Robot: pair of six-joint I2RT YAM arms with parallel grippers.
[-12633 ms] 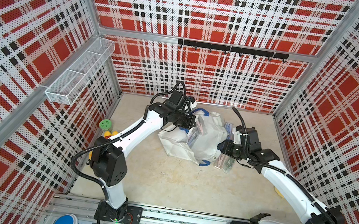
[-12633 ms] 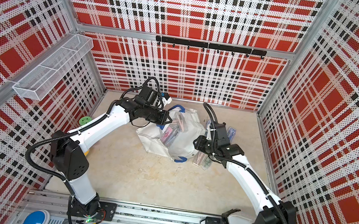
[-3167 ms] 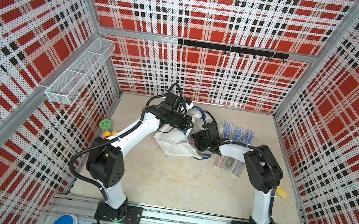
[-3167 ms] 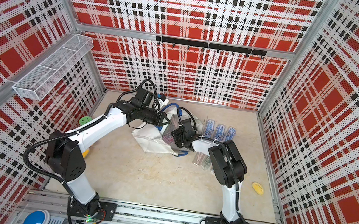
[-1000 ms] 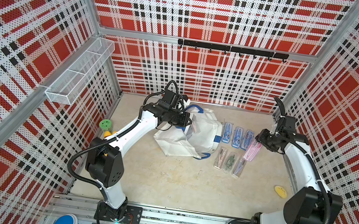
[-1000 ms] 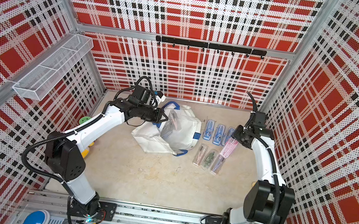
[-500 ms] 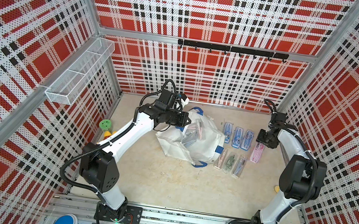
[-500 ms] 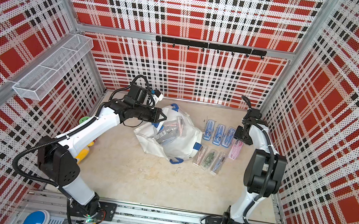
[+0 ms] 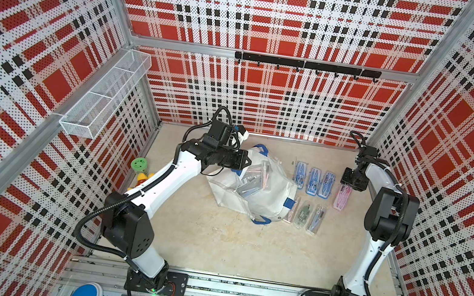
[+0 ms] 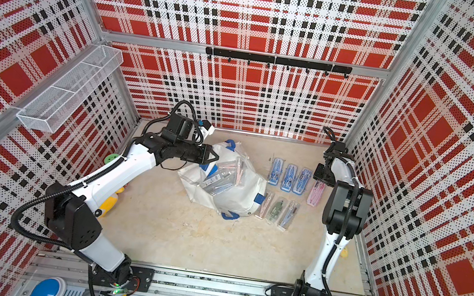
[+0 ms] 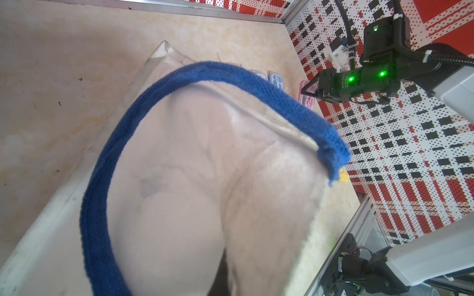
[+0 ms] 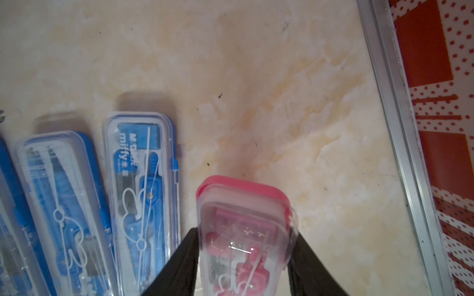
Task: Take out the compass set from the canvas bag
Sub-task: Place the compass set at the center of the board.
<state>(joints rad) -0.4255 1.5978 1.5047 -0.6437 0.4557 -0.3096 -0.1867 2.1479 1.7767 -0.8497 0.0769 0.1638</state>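
Count with me: one canvas bag (image 9: 272, 198), mid-table a little toward 12 o'clock with its mouth open, and seven compass sets outside it. Three blue compass sets (image 9: 313, 179) lie side by side at the bag's 2 o'clock. Three more cases (image 9: 303, 214) make a second row at its 4 o'clock, the nearest right against the fabric. The seventh, the pink compass set (image 9: 342, 198), is held just beside the blue row on its 3 o'clock side. Inside the bag's mouth there's a jumble of further sets (image 9: 253, 180), too overlapped to count.

Around you: a wire basket (image 9: 103, 97) on the 9 o'clock wall, a hook rail (image 9: 305, 65) at 12, and a green disc (image 9: 139, 164) and yellow pieces (image 9: 142, 176) at the 9 o'clock edge. The blue handle (image 11: 230, 74) and bag fabric fill the left wrist view, hiding that gripper's fingers.

Your left arm reaches from 7 o'clock toward 12, wrist slanting down and pointing to 3. The left gripper (image 9: 246, 163) is closed tight on the bag's rim. Your right arm is folded, elbow high, along the 3 o'clock wall. The right gripper (image 12: 246, 232) points down, its black fingers (image 12: 179, 258) pressed on both long sides of the pink set. That set is held up off the table.
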